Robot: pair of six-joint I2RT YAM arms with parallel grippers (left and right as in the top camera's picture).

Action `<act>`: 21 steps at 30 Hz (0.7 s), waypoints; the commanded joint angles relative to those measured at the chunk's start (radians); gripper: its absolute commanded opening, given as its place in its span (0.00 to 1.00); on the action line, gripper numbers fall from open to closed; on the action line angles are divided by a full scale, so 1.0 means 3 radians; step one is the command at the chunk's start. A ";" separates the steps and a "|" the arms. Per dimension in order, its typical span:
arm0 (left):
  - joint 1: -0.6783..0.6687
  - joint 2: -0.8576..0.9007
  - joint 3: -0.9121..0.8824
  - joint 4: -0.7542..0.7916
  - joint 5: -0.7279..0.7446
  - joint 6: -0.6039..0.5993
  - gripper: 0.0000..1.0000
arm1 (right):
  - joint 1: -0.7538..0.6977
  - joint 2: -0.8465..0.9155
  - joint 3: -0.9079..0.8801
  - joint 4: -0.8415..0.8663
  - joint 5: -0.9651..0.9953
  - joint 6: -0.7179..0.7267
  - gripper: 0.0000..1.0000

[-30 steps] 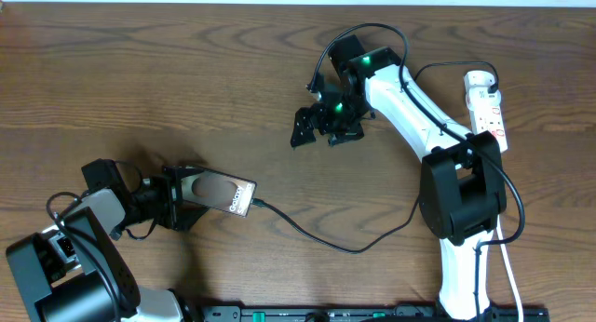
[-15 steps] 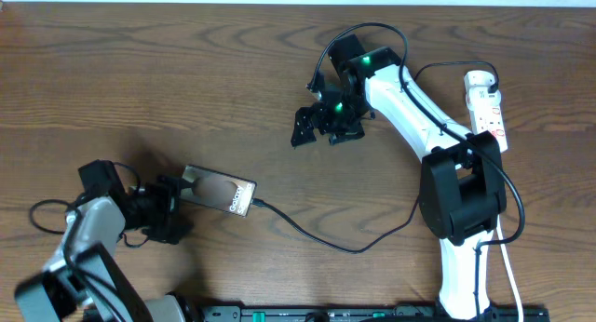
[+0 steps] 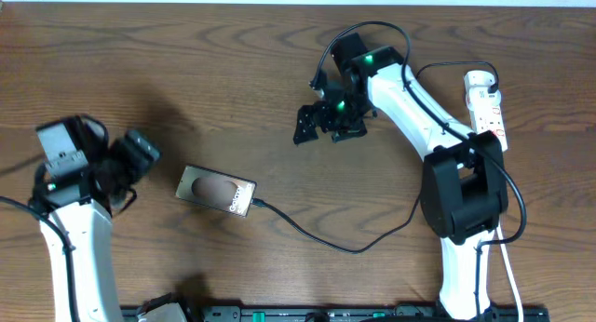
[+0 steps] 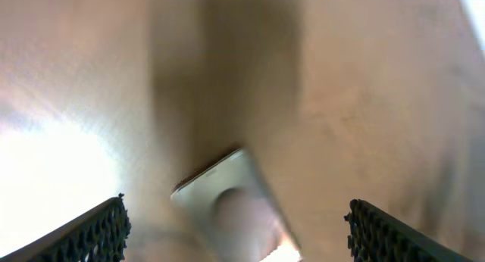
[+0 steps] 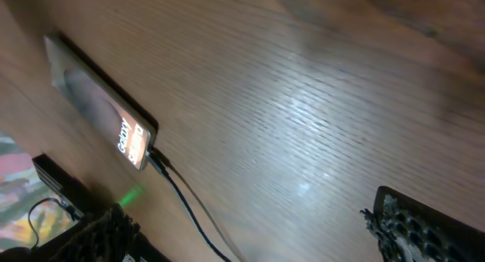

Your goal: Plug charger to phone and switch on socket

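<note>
The phone lies flat on the table, "Galaxy" lettering at its right end. It also shows blurred in the left wrist view and in the right wrist view. The black charger cable is plugged into the phone's right end and runs right toward the right arm. The white socket lies at the far right. My left gripper is open, lifted left of the phone, holding nothing. My right gripper is open and empty above the table's middle.
The right arm's base stands at the front edge, with a white cord running down beside it. A black rail lies along the front edge.
My left gripper has moved away from the phone's left end and pulled back up and to the left. The phone and the right arm have stayed in place.
</note>
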 commanded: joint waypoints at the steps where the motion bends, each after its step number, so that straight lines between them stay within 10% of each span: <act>1: -0.0209 -0.0011 0.0329 -0.0088 -0.0080 0.0220 0.90 | -0.0153 -0.0116 0.0174 -0.0106 0.0127 0.0037 0.99; 21: -0.1214 -0.0005 0.0548 0.0089 -0.0591 0.0467 0.90 | -0.1081 -0.0492 0.2491 -0.1316 0.1628 0.0434 0.99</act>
